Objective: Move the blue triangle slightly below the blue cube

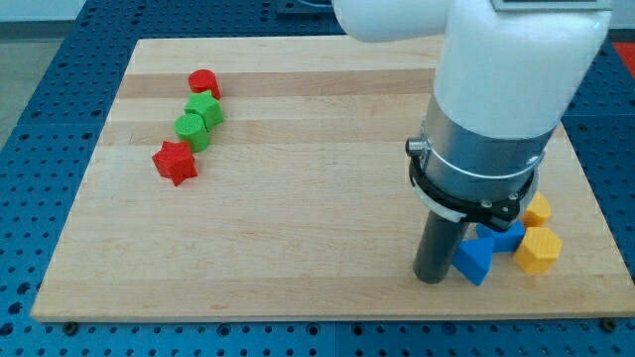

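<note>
While my tip (432, 278) rests on the desk (298, 228) touching the blue triangle's (474, 260) left side, the blue cube (509, 236) sits just up-right of the triangle, partly hidden. No gripper shows; its state can't be told.

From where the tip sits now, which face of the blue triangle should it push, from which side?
Push the blue triangle on its left face, coming from the view's left. My tip sits against its left edge, and the blue cube lies up and right, so a rightward shove fits.
</note>
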You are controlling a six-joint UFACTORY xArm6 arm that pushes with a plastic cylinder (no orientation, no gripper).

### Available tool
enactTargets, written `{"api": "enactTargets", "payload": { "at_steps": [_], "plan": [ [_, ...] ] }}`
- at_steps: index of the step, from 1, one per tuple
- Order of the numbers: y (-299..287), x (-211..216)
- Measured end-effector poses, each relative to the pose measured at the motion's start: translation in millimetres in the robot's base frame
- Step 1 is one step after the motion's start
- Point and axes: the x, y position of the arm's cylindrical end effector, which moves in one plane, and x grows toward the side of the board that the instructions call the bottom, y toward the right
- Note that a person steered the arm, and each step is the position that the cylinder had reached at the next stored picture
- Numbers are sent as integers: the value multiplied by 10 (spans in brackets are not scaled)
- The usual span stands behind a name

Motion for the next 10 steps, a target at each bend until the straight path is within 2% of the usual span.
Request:
{"api": "enactTargets", "payload": {
  "at_steps": [1, 8, 9, 10],
  "plan": [
    [210, -1],
    [607, -1],
    [449, -1],
    [-249, -79]
  ]
}}
